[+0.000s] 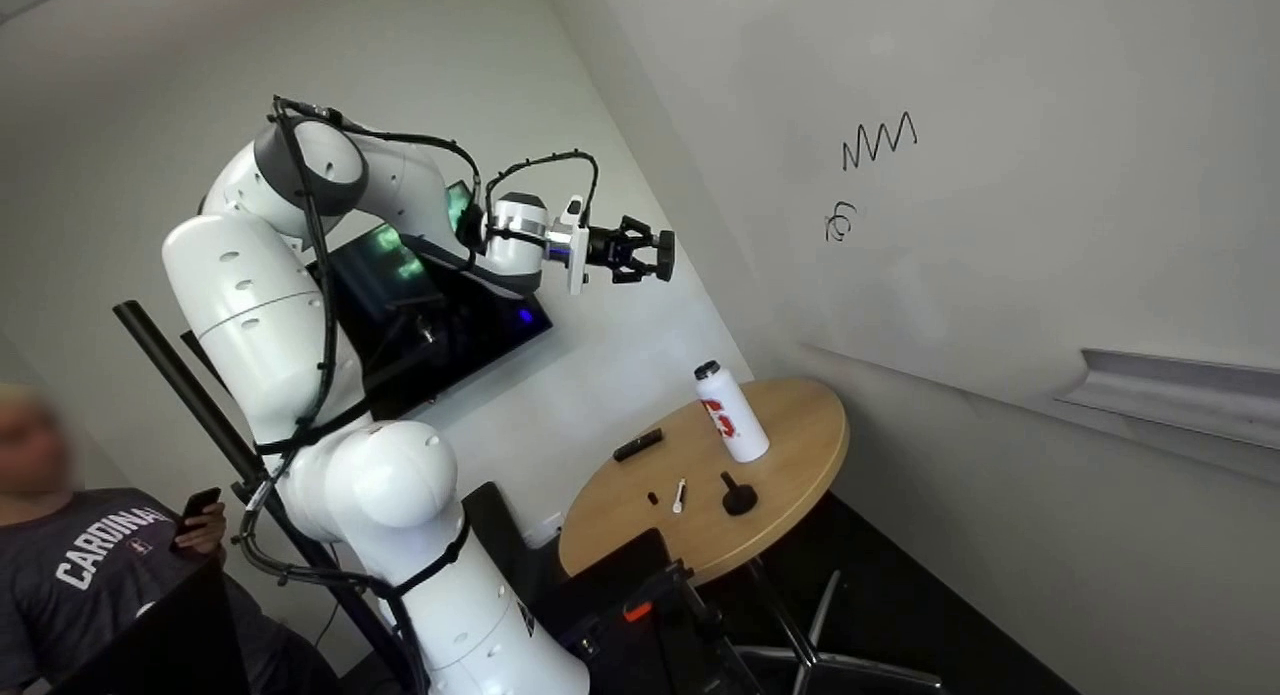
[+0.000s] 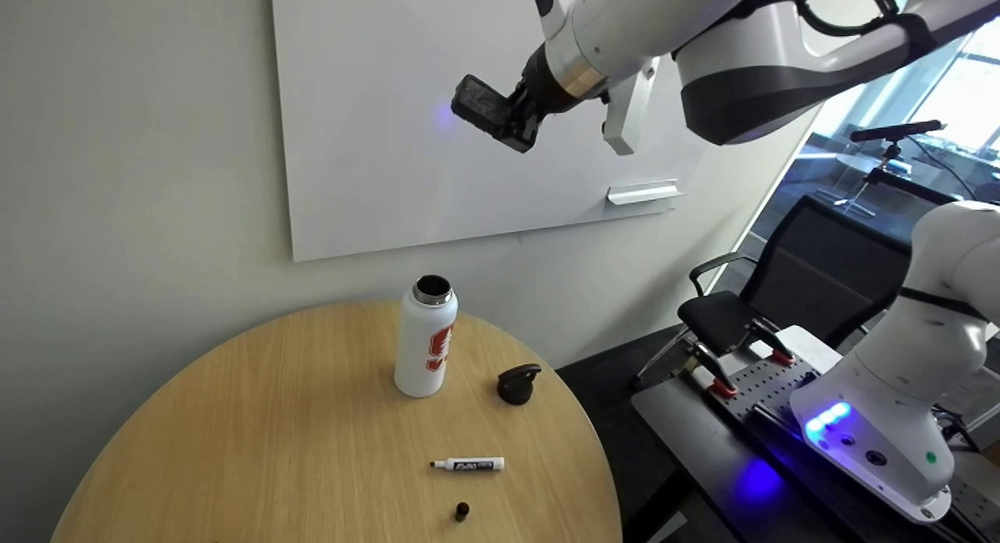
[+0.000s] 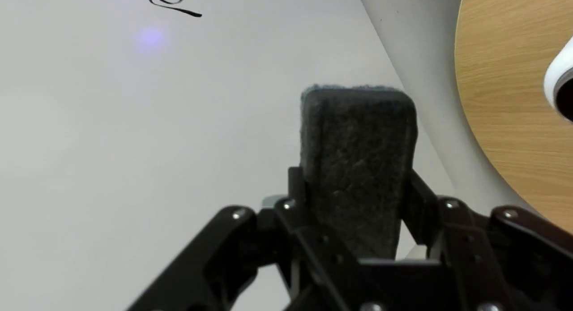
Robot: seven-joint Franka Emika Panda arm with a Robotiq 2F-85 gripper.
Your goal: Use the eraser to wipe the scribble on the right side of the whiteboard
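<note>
Round wooden table [image 2: 297, 426], white bottle [image 2: 423, 344] upright and open-topped, black lid [image 2: 516, 387] near it, marker [image 2: 469, 465] lying with tip bare, small dark cap [image 2: 462, 512] near the marker, dark bar [image 1: 638, 445] near the edge in an exterior view

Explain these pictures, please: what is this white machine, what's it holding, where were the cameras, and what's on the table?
The white machine is a robot arm, and the black part at its end is its hand. It grips a dark eraser, clear of the whiteboard, which carries a zigzag scribble and a smaller looped mark. Two pictures come from cameras standing apart from the robot; the close-up comes from one on the arm, looking past its hand. On the table stands an open white bottle; a marker, a small dark piece and a black lid-like thing lie there too. An exterior view also shows a dark, remote-like object.
</note>
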